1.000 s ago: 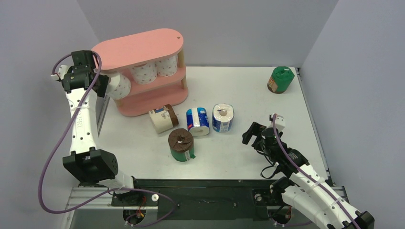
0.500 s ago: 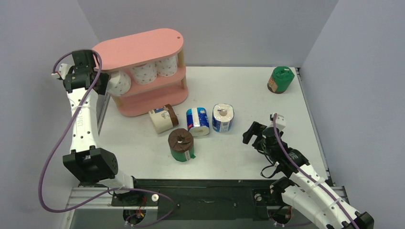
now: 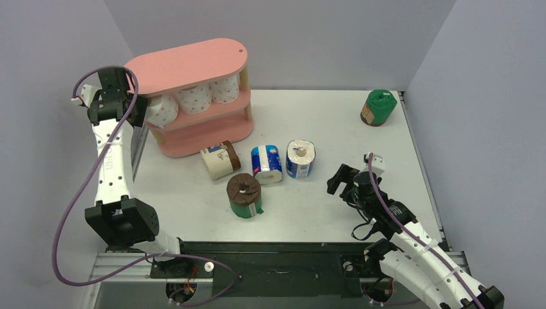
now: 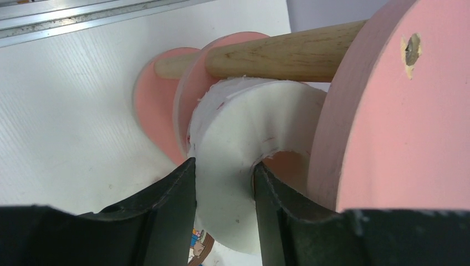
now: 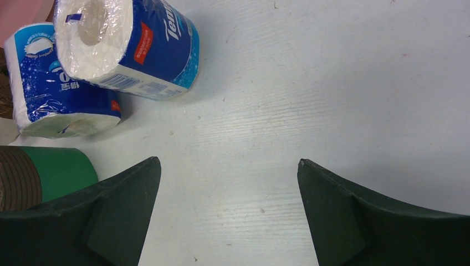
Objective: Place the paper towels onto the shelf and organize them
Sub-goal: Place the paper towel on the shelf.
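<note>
My left pincer [image 4: 221, 183] pinches a dotted roll [image 4: 244, 122] by its wall, at the left end of the shelf [image 4: 388, 111], on its middle board. My right pincer [image 5: 228, 163] hangs spread over the table [image 5: 332, 83], near two blue rolls [image 5: 127, 44].

**Robotics laboratory: enclosed two-arm test bench**

Two white-and-black robot arms, the left arm [image 3: 109, 167] and the right arm [image 3: 418, 241], are bolted to a black base plate [image 3: 277, 254]. The plate sits on an aluminium rail [image 3: 122, 264] at the near edge of a white table [image 3: 335, 116]. Exposed purple cables [image 3: 63, 225] run along the arms. Plain grey partition walls [image 3: 290, 38] enclose the table on three sides. A pink shelf [image 3: 187, 64] and wrapped paper towels [image 3: 267, 164] are set out on it.
</note>
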`<state>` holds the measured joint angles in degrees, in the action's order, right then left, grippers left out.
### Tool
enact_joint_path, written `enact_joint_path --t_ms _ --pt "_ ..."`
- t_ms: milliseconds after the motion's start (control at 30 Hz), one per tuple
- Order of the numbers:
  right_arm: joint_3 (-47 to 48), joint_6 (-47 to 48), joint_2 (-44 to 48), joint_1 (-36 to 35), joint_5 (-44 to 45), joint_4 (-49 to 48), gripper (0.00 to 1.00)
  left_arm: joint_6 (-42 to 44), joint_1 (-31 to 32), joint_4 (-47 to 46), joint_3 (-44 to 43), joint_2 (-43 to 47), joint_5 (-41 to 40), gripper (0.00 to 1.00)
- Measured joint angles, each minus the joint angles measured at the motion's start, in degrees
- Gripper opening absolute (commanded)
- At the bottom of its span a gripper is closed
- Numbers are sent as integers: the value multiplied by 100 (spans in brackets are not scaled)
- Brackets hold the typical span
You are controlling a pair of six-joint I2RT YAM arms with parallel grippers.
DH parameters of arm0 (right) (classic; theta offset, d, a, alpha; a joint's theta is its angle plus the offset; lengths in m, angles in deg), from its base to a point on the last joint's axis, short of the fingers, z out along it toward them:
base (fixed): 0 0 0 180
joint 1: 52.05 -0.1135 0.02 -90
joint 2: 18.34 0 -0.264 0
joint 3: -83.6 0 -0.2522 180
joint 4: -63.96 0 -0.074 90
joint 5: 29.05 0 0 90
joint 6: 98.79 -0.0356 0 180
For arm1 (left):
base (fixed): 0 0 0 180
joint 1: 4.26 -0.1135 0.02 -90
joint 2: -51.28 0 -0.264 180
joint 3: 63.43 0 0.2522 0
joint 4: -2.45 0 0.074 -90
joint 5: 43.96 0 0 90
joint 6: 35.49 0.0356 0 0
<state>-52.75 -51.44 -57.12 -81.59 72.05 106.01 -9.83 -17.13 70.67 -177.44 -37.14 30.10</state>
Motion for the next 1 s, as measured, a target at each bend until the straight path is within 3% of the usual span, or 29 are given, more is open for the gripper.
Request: enact_joint_path --t_ms 233,1000 --pt "0 0 0 26 -2 0 89 4 0 -146 37 0 20 50" --pt "0 2 72 26 -50 2 89 11 -7 -186 345 282 15 71"
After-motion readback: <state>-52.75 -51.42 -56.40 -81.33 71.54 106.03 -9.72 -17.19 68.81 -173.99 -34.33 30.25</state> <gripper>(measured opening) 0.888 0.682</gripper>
